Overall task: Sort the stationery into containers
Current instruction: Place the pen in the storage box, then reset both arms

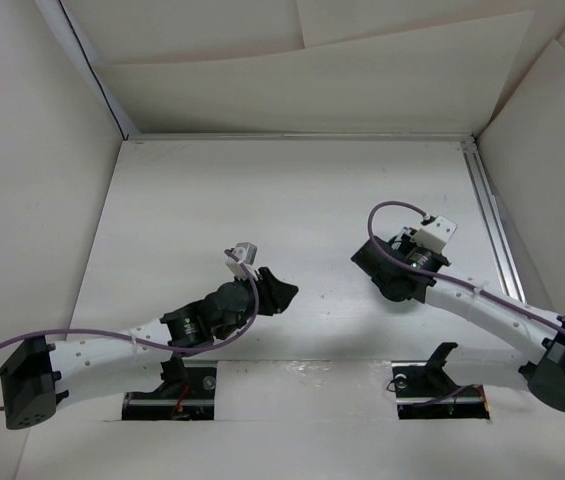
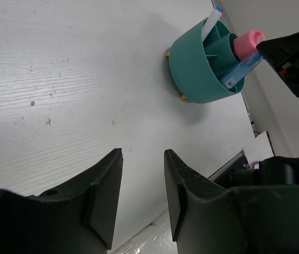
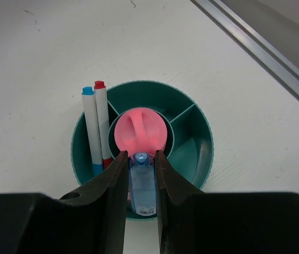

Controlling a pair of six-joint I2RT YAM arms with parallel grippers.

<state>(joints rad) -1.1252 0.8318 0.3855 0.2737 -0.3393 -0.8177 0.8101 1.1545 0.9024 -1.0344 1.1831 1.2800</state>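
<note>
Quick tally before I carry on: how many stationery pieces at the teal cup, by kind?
Pens: 2, the blue-capped pen and the red-capped pen, in the teal cup.
Pink erasers: 1, the pink eraser in the centre well.
Light blue blocks: 1, the light blue block in the right gripper.
Total: 4

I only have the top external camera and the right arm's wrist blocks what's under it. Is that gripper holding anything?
Observer: Yes. The right gripper is closed on a light blue eraser-like block.
Operator: Where's the container? I can't find one.
Observer: Directly below that gripper: a round teal plastic cup with inner dividers. The block is partly inside one of its outer compartments.
Operator: What else is in it?
Observer: A pink eraser fills the centre compartment, and two white pens, one blue-capped and one red-capped, stand together in another outer compartment.
</note>
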